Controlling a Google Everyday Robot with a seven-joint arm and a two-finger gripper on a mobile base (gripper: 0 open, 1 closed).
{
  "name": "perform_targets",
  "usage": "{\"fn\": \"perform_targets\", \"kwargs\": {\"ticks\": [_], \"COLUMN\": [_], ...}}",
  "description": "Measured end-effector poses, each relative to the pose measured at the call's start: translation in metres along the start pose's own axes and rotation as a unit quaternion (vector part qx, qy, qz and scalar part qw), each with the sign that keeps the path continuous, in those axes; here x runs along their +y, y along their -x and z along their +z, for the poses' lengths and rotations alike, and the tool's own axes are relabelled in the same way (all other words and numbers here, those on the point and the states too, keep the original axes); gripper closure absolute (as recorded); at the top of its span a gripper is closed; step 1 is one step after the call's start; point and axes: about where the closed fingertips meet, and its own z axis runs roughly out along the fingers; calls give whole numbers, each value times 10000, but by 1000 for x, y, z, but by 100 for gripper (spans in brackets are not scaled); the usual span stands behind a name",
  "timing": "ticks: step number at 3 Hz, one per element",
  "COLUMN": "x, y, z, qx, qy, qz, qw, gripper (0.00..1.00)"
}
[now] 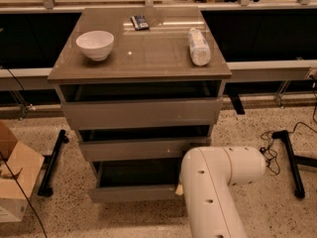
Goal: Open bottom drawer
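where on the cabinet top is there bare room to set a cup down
The widest bare patch on the cabinet top lies between the white bowl and the lying bottle, in front of the small dark packet. The front strip is bare too. It is crowded low down: the arm and its hand sit at the right end of the bottom drawer.

The big white arm (210, 202) rises from the bottom edge, bends at a round elbow (245, 165) up and to the right of the gripper (178, 189), and hides nearly all of the gripper, which peeks out as a small tan bit at the arm's left side.
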Motion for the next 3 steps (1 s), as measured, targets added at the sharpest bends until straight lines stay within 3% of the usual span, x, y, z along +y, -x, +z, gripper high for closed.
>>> {"fn": "perform_targets", "kwargs": {"ticks": [1, 2, 3], "x": [0, 2, 28], "y": [0, -1, -16], "z": [0, 0, -1], "qx": [0, -4, -59], "qy": [0, 9, 130], "qz": [0, 13, 184], "qw": [10000, 10000, 9997], "gripper": [99, 75, 52]}}
